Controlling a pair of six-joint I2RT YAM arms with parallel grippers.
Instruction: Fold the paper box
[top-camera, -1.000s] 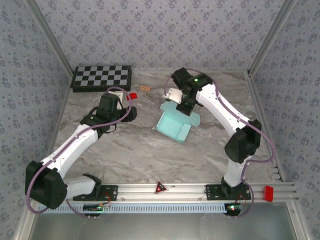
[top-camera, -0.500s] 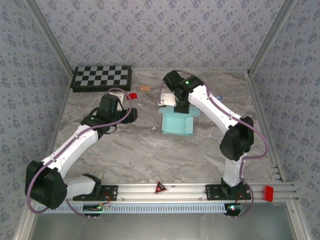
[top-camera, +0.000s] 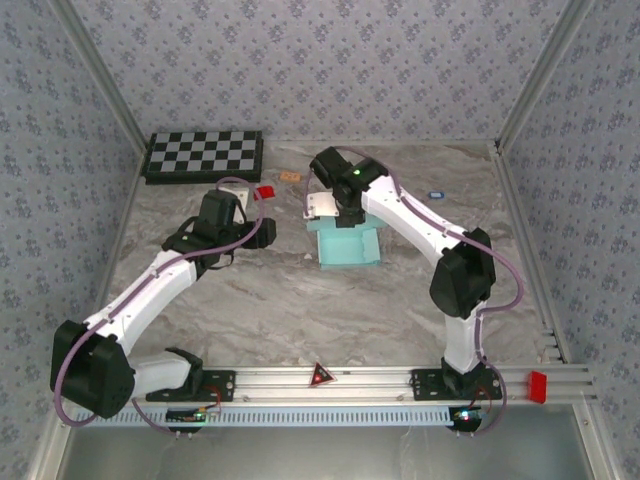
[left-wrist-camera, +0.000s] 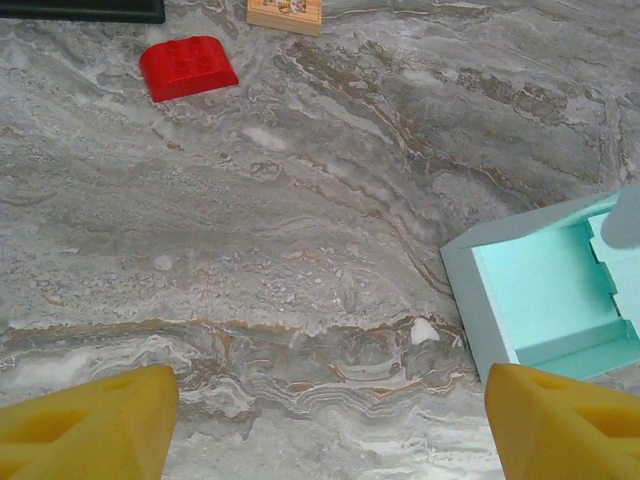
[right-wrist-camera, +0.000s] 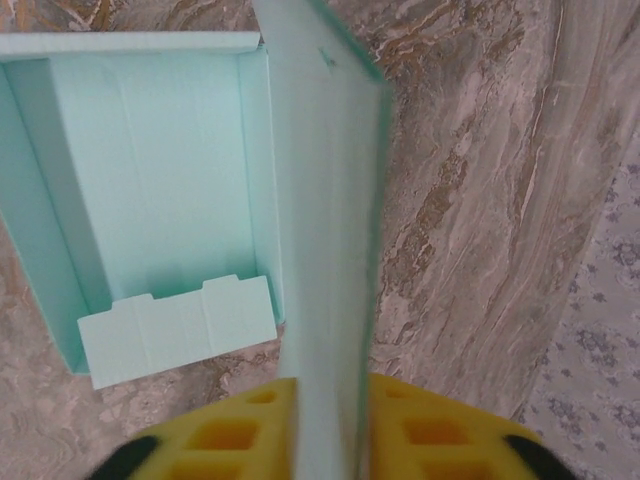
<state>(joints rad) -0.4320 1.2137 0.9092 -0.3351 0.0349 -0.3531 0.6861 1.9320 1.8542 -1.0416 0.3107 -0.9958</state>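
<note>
Box (top-camera: 350, 250) has swung from skewed to square and slid left to mid-table, well right of the left gripper (left-wrist-camera: 325, 420), which hangs wide open on nothing; my read is it's now lined up for the next fold. It opens upward, long axis left-right across the table, lid flap (right-wrist-camera: 325, 200) standing along the far edge. Right gripper (right-wrist-camera: 330, 425) has that flap between its fingers; can't tell whether it's clamped or letting go.

White arms (top-camera: 150, 285), black joints, purple cables, yellow fingers (left-wrist-camera: 90, 420).
</note>
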